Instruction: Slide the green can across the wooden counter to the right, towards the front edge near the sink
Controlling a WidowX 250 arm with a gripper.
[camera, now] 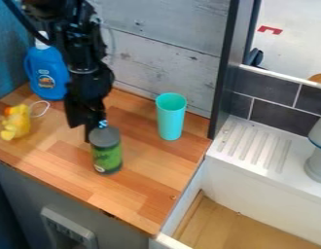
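the can (108,158) stood on the counter (147,192), not lifted; i couldn't tell if the gripper (96,129) by it was shut.

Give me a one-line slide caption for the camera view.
A black gripper at a grey-lidded green can, with a turquoise cup nearby on the wooden counter.

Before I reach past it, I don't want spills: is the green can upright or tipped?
Upright: the green can has its grey top facing up by the black hand, its dark base below.
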